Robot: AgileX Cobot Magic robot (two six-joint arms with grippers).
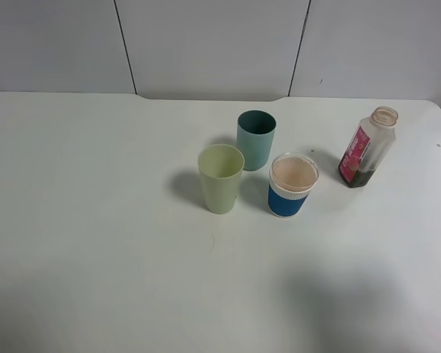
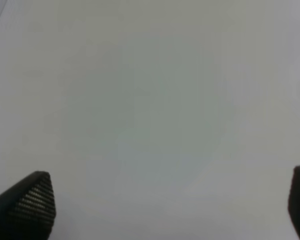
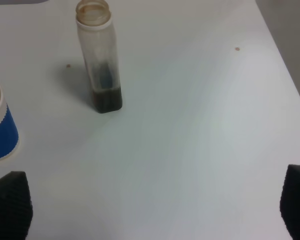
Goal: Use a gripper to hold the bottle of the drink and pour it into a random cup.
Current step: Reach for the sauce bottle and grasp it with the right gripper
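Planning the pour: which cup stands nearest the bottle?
The blue-and-white cup, rightmost of three; the pale green cup and teal cup stand farther from the bottle.

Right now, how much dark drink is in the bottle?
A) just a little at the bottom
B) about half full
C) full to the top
A: the dark drink fills only the base of the bottle, and the plastic above it looks clear.

The bottle (image 1: 367, 147), clear plastic with a red-pink label and no cap, stands upright, with a little dark drink (image 1: 359, 177) at its bottom. To its left three upright cups stand close together: a green cup (image 1: 221, 179), a teal cup (image 1: 256, 140), and a blue-and-white cup (image 1: 293, 185) nearest the bottle.
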